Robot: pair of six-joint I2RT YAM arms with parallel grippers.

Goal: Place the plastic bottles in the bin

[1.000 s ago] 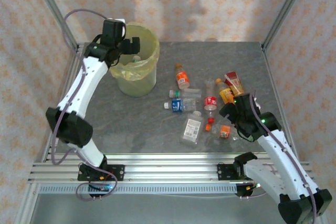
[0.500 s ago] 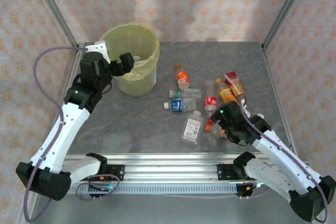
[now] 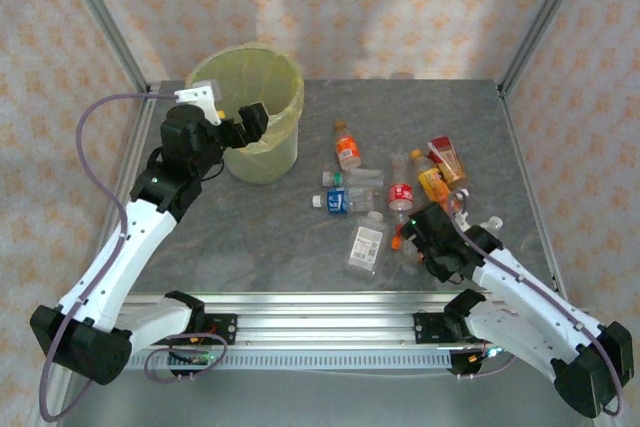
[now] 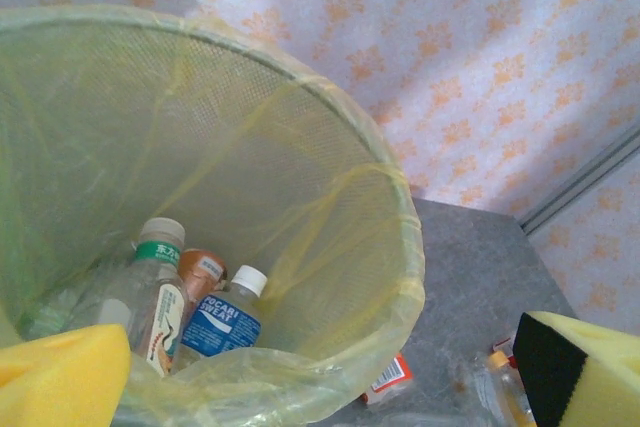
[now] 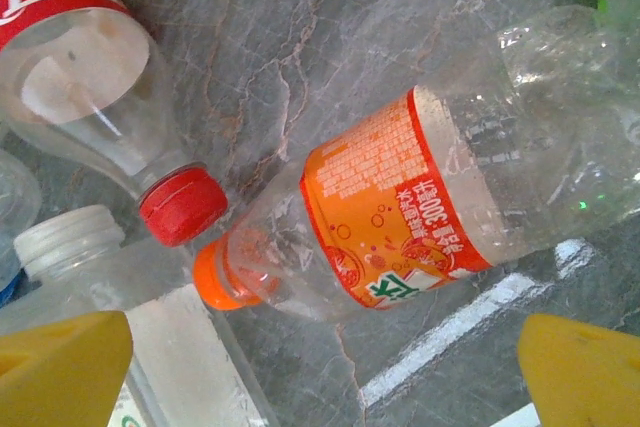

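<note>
Right wrist view: the right gripper (image 5: pixel 320 377) hangs with its jaws fully apart and empty. The orange-labelled bottle (image 5: pixel 400 197) lies flat on the table (image 5: pixel 300 37), directly ahead of the gap between the yellow pads (image 5: pixel 60 372). Its long axis runs diagonally, orange cap at lower left and crushed clear base at upper right, so it sits skewed to the line joining the pads. A wrist turn is probably required before closing. On the label, the numerals "300" are legible; the remaining print is too small to read. Just beyond the cap lies a red-capped bottle (image 5: pixel 100 77) with white script on a red label, cut off by the frame edge.

Top external view: the right arm is the nearer one to the remaining plastic bottles (image 3: pixel 385 197), clustered right of centre. Farther off, at the far left, the left gripper (image 3: pixel 240 122) sits at the rim of the bin (image 3: pixel 290 87), jaws apart and empty. Inside the bin, one blue label (image 4: pixel 225 322) reads "POCARI SWEAT".
</note>
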